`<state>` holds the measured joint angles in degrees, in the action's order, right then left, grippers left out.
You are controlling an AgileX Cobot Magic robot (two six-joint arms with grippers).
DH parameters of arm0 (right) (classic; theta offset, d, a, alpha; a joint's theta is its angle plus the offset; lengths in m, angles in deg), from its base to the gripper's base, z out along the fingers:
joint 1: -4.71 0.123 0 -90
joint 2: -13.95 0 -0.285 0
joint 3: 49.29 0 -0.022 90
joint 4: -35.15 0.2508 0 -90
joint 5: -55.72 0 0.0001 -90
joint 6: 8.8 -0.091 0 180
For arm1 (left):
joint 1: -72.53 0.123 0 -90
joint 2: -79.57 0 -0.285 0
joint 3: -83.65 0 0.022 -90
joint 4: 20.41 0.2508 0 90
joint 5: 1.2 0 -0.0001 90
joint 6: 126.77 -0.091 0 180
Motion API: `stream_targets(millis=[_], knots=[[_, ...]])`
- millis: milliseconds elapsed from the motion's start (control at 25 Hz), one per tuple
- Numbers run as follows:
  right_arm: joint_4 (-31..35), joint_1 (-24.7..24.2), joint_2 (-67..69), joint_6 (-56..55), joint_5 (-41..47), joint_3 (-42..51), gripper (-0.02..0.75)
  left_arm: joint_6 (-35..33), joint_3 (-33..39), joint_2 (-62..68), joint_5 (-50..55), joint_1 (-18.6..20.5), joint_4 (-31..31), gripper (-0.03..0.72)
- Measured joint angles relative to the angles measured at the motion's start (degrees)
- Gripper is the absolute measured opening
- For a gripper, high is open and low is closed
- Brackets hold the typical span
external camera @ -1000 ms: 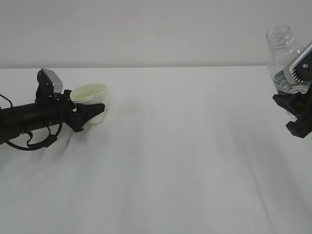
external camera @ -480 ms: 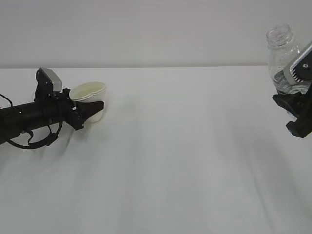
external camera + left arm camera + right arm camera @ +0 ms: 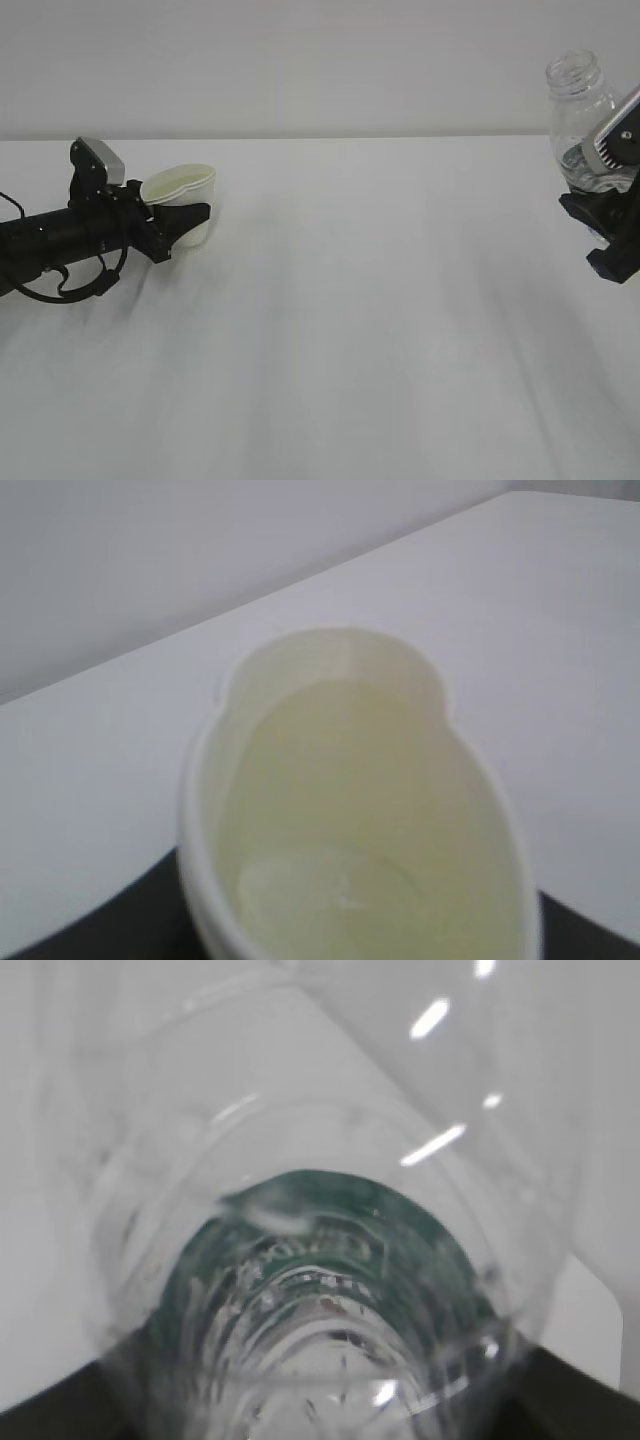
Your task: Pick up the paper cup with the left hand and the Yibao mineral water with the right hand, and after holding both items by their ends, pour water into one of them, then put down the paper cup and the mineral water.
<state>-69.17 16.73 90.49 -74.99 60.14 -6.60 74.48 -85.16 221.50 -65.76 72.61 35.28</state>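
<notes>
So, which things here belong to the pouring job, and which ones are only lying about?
Belong to the job:
- paper cup, squeezed in the left hand
- Yibao mineral water, uncapped, held upright by the right hand

Only lying about:
- nothing; only the white table shows

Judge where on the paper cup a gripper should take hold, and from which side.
Probably the lower wall, from the side. The paper cup has thin walls: its rim is already pinched into an oval where the left gripper clamps it, as the left wrist view shows. The base ring is stiffer, and a sideways approach keeps the mouth clear for the Yibao mineral water.
</notes>
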Motion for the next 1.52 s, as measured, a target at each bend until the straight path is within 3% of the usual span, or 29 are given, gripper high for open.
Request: stream_targets(millis=[1000,1240,1520], knots=[[0.00,0.00,0.00,0.00,0.00,0.00,0.456,-3.60,0.00,2.00,0.08,0.00,-1.69,0.361],[0.00,0.00,0.00,0.00,0.00,0.00,0.456,-3.60,0.00,2.00,0.08,0.00,-1.69,0.498],[0.00,0.00,0.00,0.00,0.00,0.00,0.456,-3.60,0.00,2.00,-0.62,0.00,-2.00,0.538]])
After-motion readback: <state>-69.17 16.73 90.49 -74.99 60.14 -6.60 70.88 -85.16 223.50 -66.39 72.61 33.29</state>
